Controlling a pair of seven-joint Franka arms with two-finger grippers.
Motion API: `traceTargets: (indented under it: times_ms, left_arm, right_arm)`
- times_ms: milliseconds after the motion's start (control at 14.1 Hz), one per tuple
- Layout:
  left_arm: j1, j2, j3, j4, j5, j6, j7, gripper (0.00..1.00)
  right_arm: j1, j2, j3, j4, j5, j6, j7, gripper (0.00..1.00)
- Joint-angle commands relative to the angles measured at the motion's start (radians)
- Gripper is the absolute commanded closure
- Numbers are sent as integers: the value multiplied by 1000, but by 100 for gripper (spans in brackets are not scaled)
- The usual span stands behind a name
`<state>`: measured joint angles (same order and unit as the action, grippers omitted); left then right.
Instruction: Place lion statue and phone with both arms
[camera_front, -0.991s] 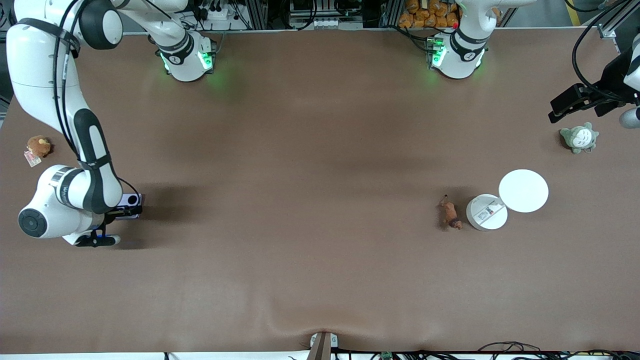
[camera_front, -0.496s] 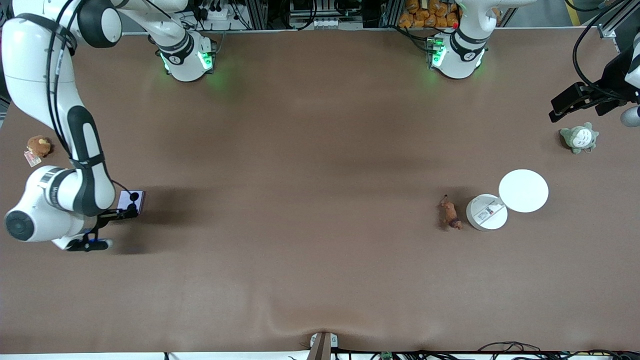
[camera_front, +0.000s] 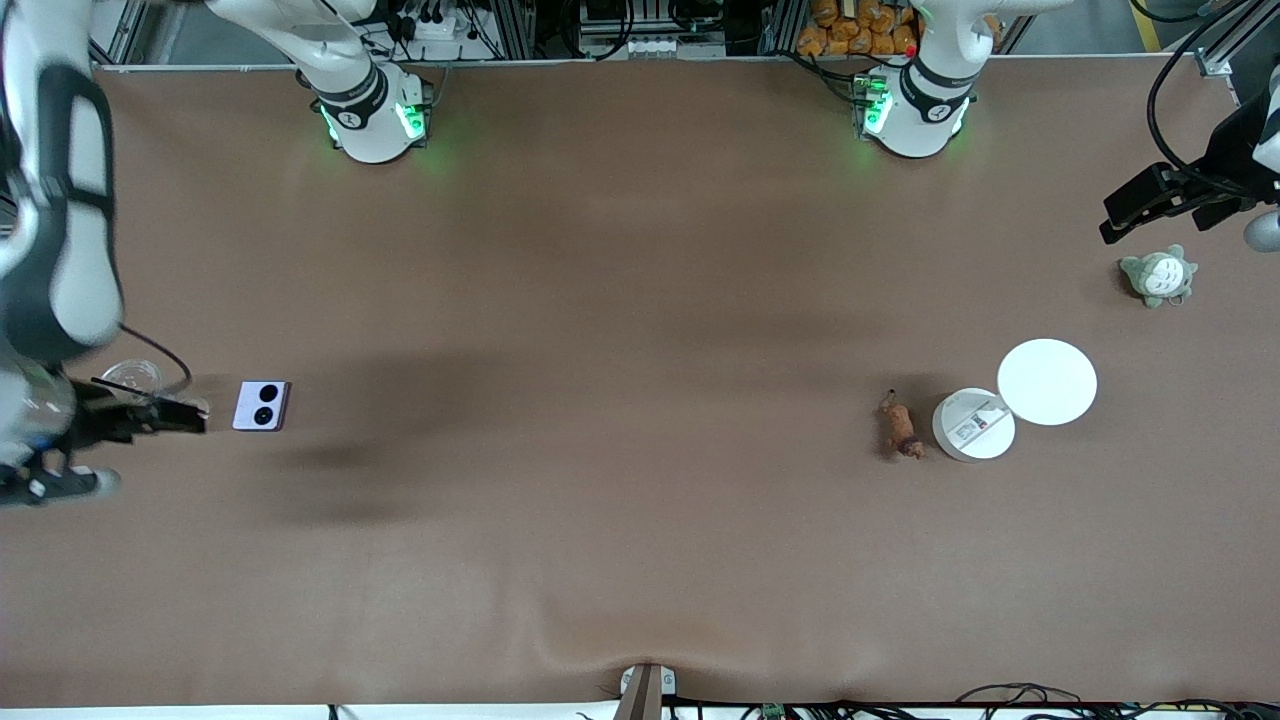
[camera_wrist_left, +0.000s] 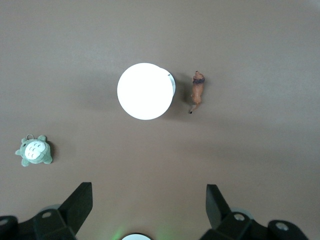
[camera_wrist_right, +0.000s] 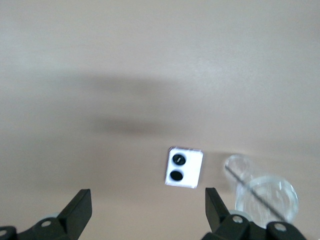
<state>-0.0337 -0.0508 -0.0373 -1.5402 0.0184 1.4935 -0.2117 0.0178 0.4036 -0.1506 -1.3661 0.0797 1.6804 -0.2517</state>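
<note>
The pale lavender phone (camera_front: 261, 405) lies flat on the table near the right arm's end, its two black camera circles facing up; it also shows in the right wrist view (camera_wrist_right: 184, 167). My right gripper (camera_front: 150, 447) is open and empty in the air beside the phone, apart from it (camera_wrist_right: 148, 205). The small brown-orange lion statue (camera_front: 902, 426) lies on the table toward the left arm's end, beside a white round box (camera_front: 973, 424); it also shows in the left wrist view (camera_wrist_left: 198, 91). My left gripper (camera_front: 1108, 222) waits open and empty, high over the table's edge (camera_wrist_left: 149, 205).
A clear glass cup (camera_front: 132, 378) stands close to the right gripper (camera_wrist_right: 262, 192). A white disc (camera_front: 1047, 382) forms the raised top of the white box (camera_wrist_left: 145, 91). A grey-white plush (camera_front: 1159, 276) sits off to one side of the left gripper (camera_wrist_left: 34, 151).
My right gripper has drawn back from the phone toward the right arm's end of the table and risen. The phone stays on the table. The left arm has not moved.
</note>
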Motion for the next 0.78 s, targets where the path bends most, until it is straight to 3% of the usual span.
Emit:
traceTargets:
  times_ms: [0,283,425,708]
  left_arm:
    - [-5,-6,4,-1,-17,5,20,0]
    - [-5,-4,4,-8,-14,5,20,0]
    - [-3,-3,4,-3,-15,7,20,0]
    - [0,-15,4,-4,-17,2,18,0]
  right_arm:
    - [7,-159,5,-63,-8,-77,64,0]
    - [1,-348,14,-169,-17,-120,112,0]
    - [-67,-437,92,-234,-17,-123,170,0]
    - [-81,-468,135,-245,-17,-201,274,0]
